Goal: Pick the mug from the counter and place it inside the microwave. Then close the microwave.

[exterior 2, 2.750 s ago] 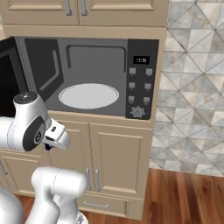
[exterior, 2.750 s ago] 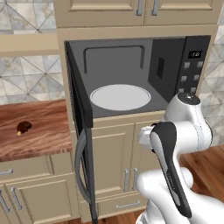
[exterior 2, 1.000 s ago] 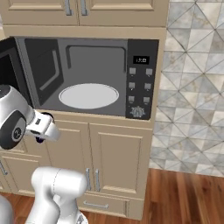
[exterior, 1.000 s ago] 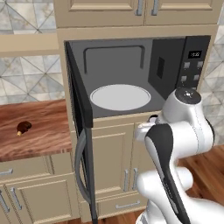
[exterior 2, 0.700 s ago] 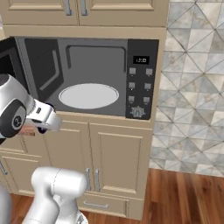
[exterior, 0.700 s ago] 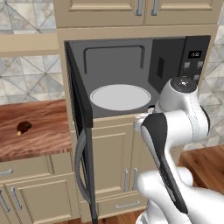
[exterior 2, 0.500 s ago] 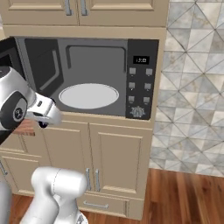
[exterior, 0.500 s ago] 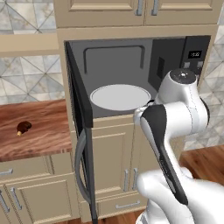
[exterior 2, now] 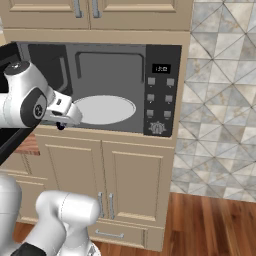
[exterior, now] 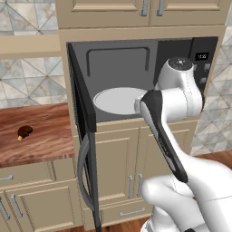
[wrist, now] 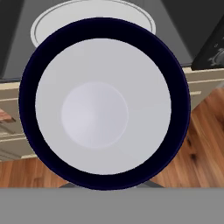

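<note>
Mug point(wrist: 103, 103) first: it sits right up against the hand camera, seen straight down its mouth, a dark rim ringing a pale grey inside, which reads as carried in the gripper rather than standing on the counter point(exterior: 41, 138). The fingers themselves are hidden behind it, but the jaws are drawn nearly together, so the likeliest reading is a pinch on the mug's wall or rim. Beyond the mug, the hand view shows the white turntable plate point(wrist: 94, 13) and the dark floor of the microwave point(exterior 2: 100, 90), with wooden floor point(wrist: 192, 148) below the cabinet front, so the mug hangs just in front of the open cavity and at or a little above its sill line, not yet inside. In the right base view the wrist is at the left near corner of the opening; in the left base view the arm crosses in front of the plate. The door point(exterior: 84, 122) stands swung wide to the left. So the pick looks done and the carry is in hand. Next the mug needs to go forward over the sill and onto the plate, kept level, clear of the cavity roof and the button panel point(exterior 2: 161, 92) on the right; then release, back out, and swing the door shut. A small dark-brown lump point(exterior: 24, 132) lies on the counter to the left, well apart from all this.
</note>
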